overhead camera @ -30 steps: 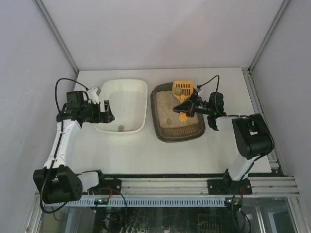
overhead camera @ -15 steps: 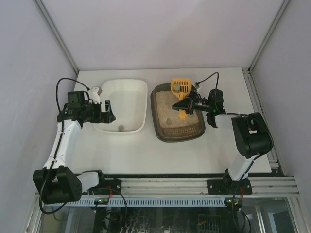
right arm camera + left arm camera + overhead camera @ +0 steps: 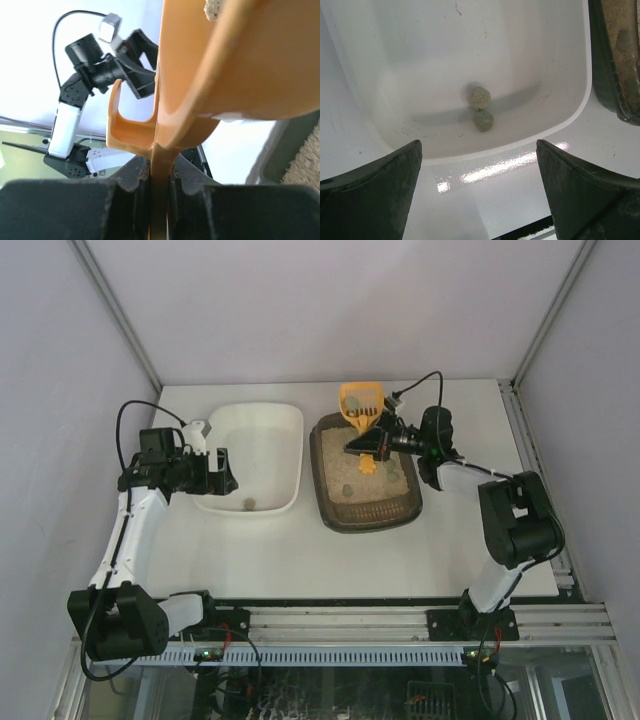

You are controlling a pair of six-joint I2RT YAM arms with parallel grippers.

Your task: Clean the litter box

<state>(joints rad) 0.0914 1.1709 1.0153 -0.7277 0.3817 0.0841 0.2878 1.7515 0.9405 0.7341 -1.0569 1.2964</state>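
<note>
Clumps [image 3: 480, 97] in white tray [image 3: 555, 60], left wrist

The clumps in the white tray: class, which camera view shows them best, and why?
The left wrist view: it looks down on two grey clumps touching on the white tray's floor. The top external view gives only a dark speck; the right wrist view, filled by the orange scoop, misses them.

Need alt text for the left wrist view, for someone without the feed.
Two grey-green clumps lie close together on the floor of the white tray, framed from below by the open left gripper and its dark fingers. The litter box, dark-walled with sandy litter, edges the upper right.
</note>
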